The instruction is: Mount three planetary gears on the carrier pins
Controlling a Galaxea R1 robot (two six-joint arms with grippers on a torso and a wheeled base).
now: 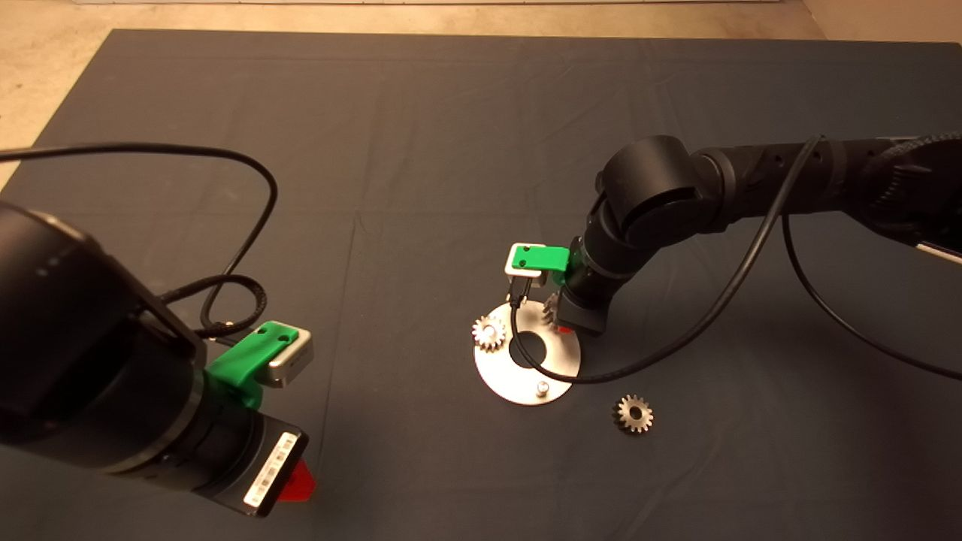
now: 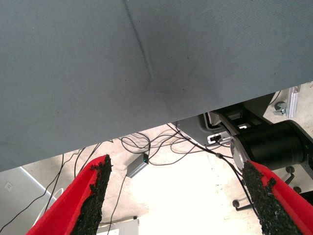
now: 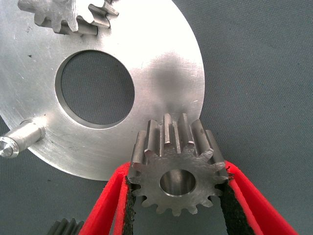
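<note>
Between the right tool's [image 3: 177, 205] black pads [image 3: 227, 208], a planetary gear [image 3: 177, 166] is sitting clamped, fingers closing on its toothed rim from both sides, centre hole facing the wrist camera. That tool is hanging over the far-right edge of the carrier disc [image 1: 502, 373], gear just above the plate rim; whether it's touching a pin, cannot tell from here. A second gear [image 1: 488, 333] is already sitting on the pin at the disc's left side. One bare carrier pin [image 1: 540, 388] is standing upright near the disc's front edge, nothing on it. Third gear [image 1: 634, 413] is lying flat on the dark mat [image 1: 421, 150] covering the counter, just off the disc to the front right, not touching it. Left tool [image 2: 178, 196] is idling at the lower left, fingers spread wide and holding nothing, its wrist view showing mat edge and floor cables [image 2: 146, 144].
</note>
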